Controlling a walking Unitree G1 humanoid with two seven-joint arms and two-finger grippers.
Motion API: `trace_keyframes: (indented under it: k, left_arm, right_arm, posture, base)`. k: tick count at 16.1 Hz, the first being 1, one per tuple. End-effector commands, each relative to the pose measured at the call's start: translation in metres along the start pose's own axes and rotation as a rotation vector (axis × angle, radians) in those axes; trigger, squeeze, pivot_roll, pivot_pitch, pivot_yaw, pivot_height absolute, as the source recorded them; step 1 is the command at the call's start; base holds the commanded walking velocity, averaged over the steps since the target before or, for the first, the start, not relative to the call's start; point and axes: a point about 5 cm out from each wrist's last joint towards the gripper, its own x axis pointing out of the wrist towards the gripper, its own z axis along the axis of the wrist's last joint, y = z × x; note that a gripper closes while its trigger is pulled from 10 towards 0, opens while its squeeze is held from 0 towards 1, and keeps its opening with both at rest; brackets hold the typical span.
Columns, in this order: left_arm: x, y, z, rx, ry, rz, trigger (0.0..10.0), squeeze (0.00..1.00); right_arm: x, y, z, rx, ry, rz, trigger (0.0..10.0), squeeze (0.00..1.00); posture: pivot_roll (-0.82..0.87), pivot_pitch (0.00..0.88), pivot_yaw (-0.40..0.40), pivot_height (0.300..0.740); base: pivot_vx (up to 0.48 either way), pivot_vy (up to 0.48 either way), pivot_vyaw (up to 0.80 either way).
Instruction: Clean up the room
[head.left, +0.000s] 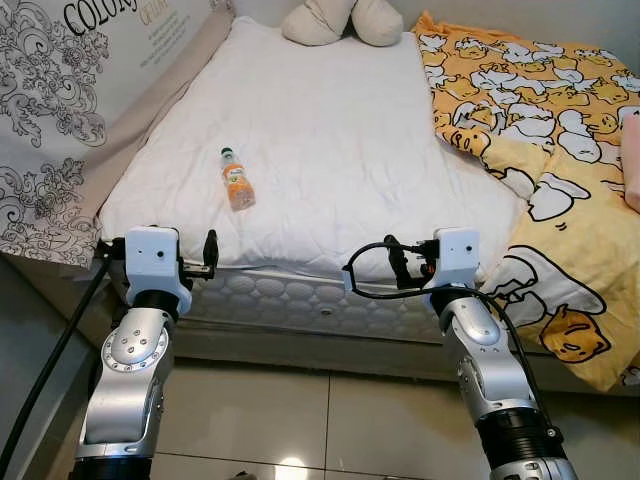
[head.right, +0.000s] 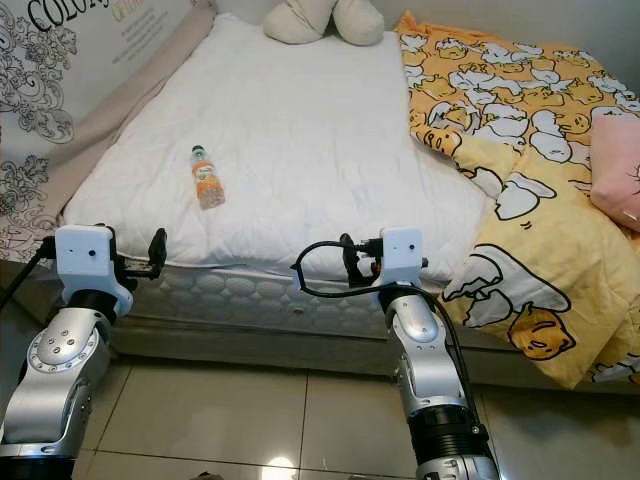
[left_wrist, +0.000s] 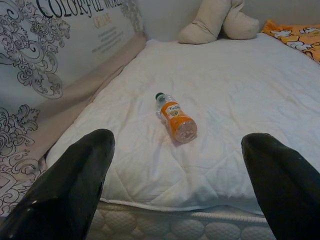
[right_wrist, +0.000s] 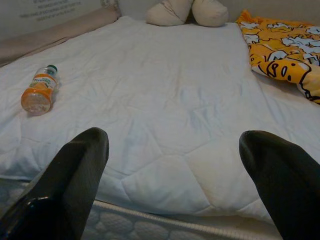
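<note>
Silver arms raised, both claws spread wide before bed (head.left: 330, 130).

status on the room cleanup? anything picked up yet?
Nothing picked up yet. The orange juice bottle lies on its side on the white mattress, untouched. In hand: nothing. The left gripper and right gripper are both open at the foot of the bed, and the bottle lies ahead of the left one. Left: grasp the bottle, then deal with the bunched yellow duck blanket.

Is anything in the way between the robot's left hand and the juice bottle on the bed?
Nothing visible is. The left hand is open at the bed's edge, and only bare white mattress lies between it and the bottle lying on its side.
</note>
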Motion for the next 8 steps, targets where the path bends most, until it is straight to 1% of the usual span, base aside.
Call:
trace_keyframes:
  k: [1,7,8]
  left_arm:
    - [0.0012,-0.0015,0.0028,0.004,-0.012,-0.001,10.0,0.00]
    - [0.0012,-0.0015,0.0028,0.004,-0.012,-0.001,10.0,0.00]
    - [0.0041,-0.0050,0.0038,0.012,-0.017,-0.012,10.0,0.00]
  right_arm:
    - [0.0007,-0.0021,0.0039,-0.012,-0.013,-0.006,10.0,0.00]
    - [0.0007,-0.0021,0.0039,-0.012,-0.013,-0.006,10.0,0.00]
    - [0.0028,0.0014,0.0043,-0.016,-0.016,0.014,10.0,0.00]
  posture:
    - [-0.02,0.000,-0.011,0.740]
    - [-0.02,0.000,-0.011,0.740]
    - [-0.03,0.000,-0.011,0.740]
  base:
    - [0.000,0.000,0.00]
    - [0.000,0.000,0.00]
    - [0.000,0.000,0.00]
